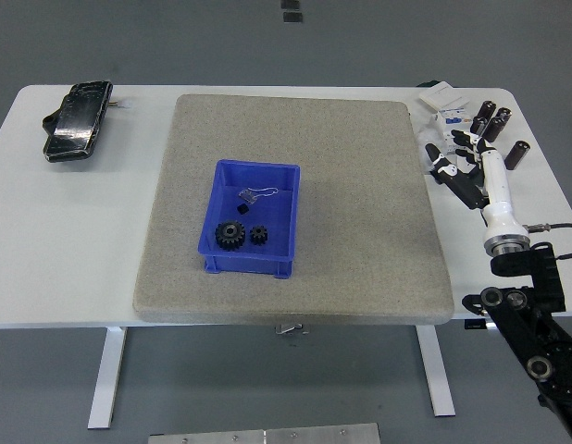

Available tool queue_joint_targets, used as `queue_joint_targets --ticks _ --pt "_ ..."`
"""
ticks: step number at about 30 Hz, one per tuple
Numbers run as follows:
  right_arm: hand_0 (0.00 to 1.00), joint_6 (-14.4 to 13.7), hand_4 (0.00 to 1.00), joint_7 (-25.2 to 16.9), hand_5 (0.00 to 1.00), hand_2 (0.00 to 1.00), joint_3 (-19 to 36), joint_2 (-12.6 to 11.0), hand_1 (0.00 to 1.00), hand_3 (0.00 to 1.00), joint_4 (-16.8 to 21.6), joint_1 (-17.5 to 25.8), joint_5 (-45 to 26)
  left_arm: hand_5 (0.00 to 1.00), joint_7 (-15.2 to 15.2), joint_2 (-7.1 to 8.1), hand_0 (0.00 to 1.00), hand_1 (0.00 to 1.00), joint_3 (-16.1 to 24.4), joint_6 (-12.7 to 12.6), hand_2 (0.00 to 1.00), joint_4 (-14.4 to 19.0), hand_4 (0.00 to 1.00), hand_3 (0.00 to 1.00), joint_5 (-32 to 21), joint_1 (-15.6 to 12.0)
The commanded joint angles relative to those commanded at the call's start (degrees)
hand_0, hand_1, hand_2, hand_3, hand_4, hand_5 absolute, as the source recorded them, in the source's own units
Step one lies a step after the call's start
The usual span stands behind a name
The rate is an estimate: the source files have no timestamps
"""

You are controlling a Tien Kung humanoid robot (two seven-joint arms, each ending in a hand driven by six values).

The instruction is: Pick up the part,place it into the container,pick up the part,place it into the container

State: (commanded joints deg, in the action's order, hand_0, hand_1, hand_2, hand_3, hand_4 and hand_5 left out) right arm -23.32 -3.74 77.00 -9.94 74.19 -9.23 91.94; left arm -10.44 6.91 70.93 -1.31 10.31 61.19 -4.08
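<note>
We hold right hand (464, 165) empty, fingers spread, above parts pile (480, 129) at counter's (82, 240) two o'clock. Two gears (240, 235) already in blue bin (252, 217), just left of counter's middle.

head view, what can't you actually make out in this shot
- Small silver clip-like piece in the blue plastic bin, above the two black gears: too small to identify.
- Dark cylinders and white boxes at the table's far right corner: partly hidden by the right hand; count unclear.
- Whether that hand touches any of them: cannot tell.
- Black wrapped object at far left: glare, identity unclear.
- Left arm: outside the picture.
</note>
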Motion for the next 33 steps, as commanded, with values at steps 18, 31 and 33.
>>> queue_joint_targets --ticks 18,31,33 --pt "0.787 -0.2 0.926 -2.5 0.72 0.758 4.8 -0.6 0.744 0.774 2.1 2.0 -3.3 0.294 0.0 1.41 0.638 0.61 1.1 0.3 0.572 0.0 0.622 0.575 2.0 0.6" --pt "0.783 -0.2 0.924 -3.1 0.712 0.758 7.3 -0.5 0.739 0.773 3.2 3.1 -3.4 0.277 0.2 1.14 0.637 0.61 1.2 0.3 0.572 0.0 0.63 0.576 1.7 0.4" --pt "0.785 -0.2 0.923 -3.2 0.712 0.759 7.5 -0.5 0.739 0.774 3.3 3.2 -3.4 0.268 0.2 0.99 0.637 0.61 1.2 0.2 0.573 0.0 0.632 0.576 1.5 0.3"
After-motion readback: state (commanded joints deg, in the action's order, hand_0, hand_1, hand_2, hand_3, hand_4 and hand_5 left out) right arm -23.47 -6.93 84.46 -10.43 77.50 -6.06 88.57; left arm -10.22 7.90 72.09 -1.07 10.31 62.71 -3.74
